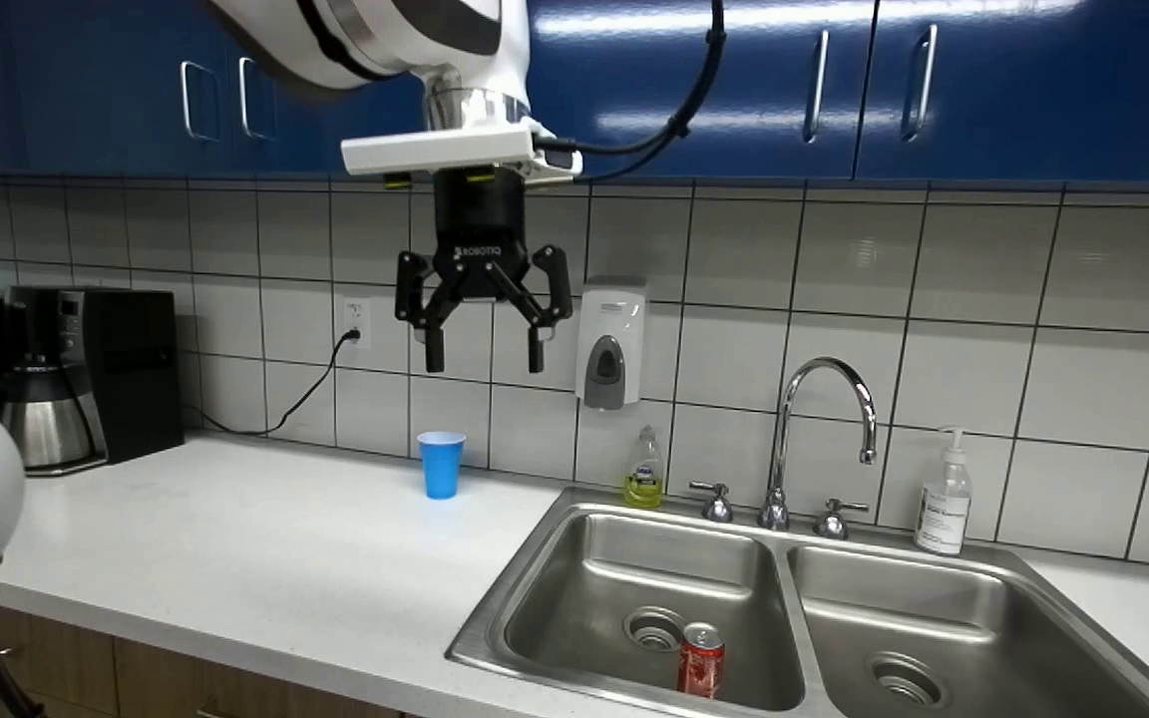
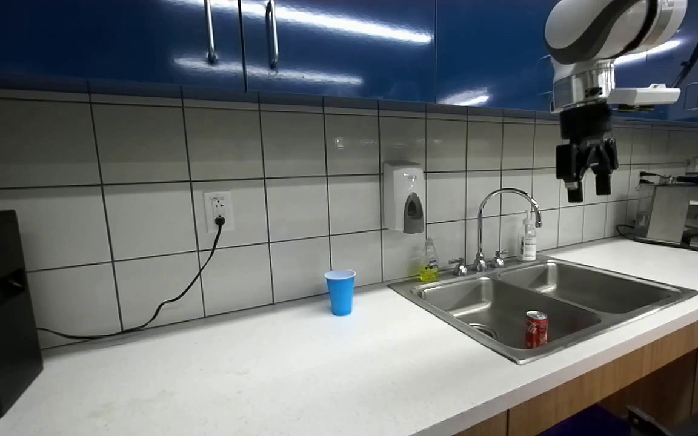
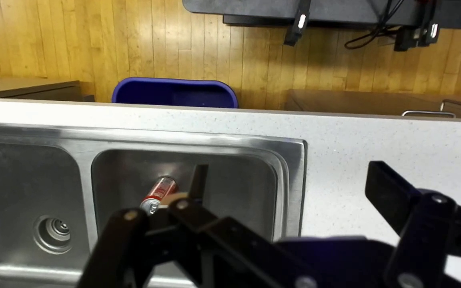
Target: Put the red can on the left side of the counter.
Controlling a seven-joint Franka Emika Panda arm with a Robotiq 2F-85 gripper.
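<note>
The red can [image 1: 701, 666] stands upright in a sink basin. It shows in both exterior views [image 2: 536, 332] and at the left of the wrist view [image 3: 161, 189], where a gripper finger partly covers its side. The off-white counter [image 1: 235, 538] extends to the left of the sink in both exterior views [image 2: 252, 375]; in the wrist view the counter [image 3: 346, 140] lies on the right. My gripper [image 1: 485, 357] is open and empty, high above the worktop and well apart from the can. It also shows in an exterior view [image 2: 589, 189] and in the wrist view [image 3: 289, 176].
A blue cup [image 1: 442, 465] stands on the counter near the tiled wall. A steel faucet [image 1: 784, 439], a dish soap bottle [image 1: 644, 477] and a pump bottle [image 1: 946, 504] stand behind the sink [image 1: 510, 588]. A coffee maker [image 1: 121, 369] stands far left. Blue cabinets [image 1: 694, 90] hang above.
</note>
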